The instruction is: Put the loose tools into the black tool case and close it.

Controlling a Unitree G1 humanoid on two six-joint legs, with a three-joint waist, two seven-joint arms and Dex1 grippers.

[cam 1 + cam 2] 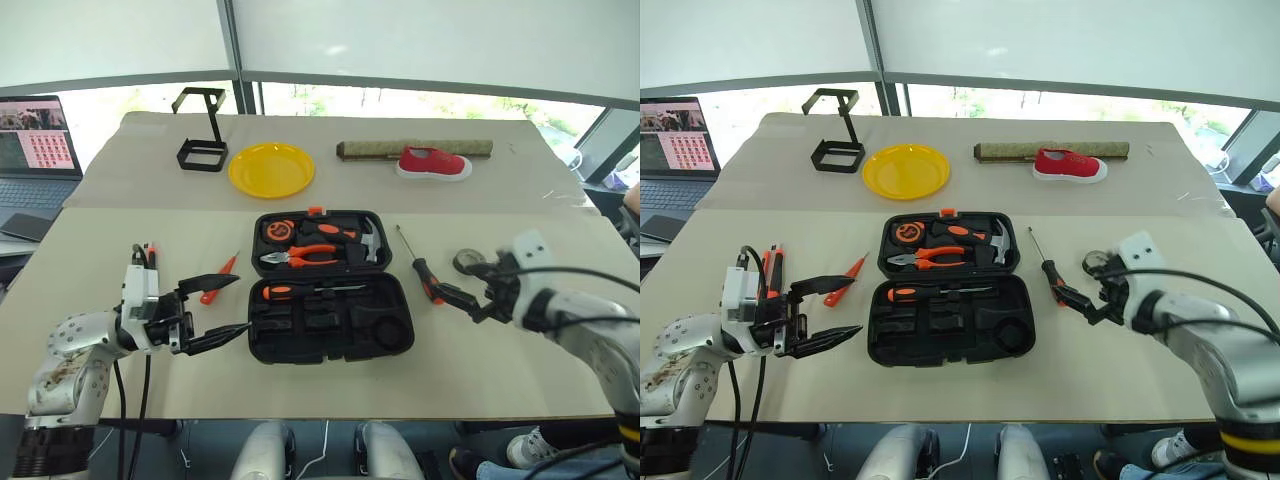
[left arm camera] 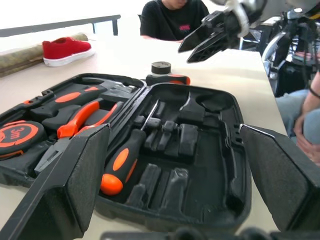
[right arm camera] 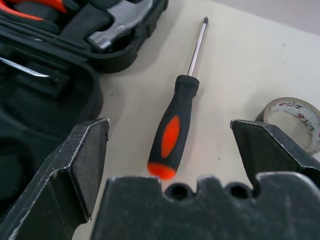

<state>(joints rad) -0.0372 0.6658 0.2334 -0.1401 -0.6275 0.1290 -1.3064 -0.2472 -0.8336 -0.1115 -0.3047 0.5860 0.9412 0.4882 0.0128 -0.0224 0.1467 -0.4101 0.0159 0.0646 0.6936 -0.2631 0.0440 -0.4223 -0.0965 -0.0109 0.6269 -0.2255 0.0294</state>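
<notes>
Two arms are reaching in from the lower corners of the head views, one on each side of the black tool case (image 1: 330, 290), which is lying open at the middle of the counter (image 1: 520, 380). The left gripper (image 1: 225, 310) is sitting at the lower left of the frame, its forearm lying low over the counter and its fingers pointing roughly level toward the case; its jaws are standing wide and holding nothing. The right gripper (image 1: 455, 296) is coming in from the right edge, tilting downward and toward the case, jaws also spread wide and empty.

One black-and-orange screwdriver (image 1: 312, 290) is already lying in a slot of the case's near half, just below the hinge. The far half is carrying the orange-handled pliers (image 1: 298, 256), the hammer (image 1: 366, 243) and the round tape measure (image 1: 279, 230). A second black-and-orange screwdriver (image 3: 175, 125) is lying loose on the counter right of the case, directly between the right fingers in the right wrist view, not touching them. The tape roll (image 3: 295, 117) is sitting just beyond it to the right. The small orange screwdriver (image 1: 217, 280) is lying left of the case, close above the left gripper. The utility knife (image 1: 773, 270) is lying further left, partly hidden behind the left wrist.
</notes>
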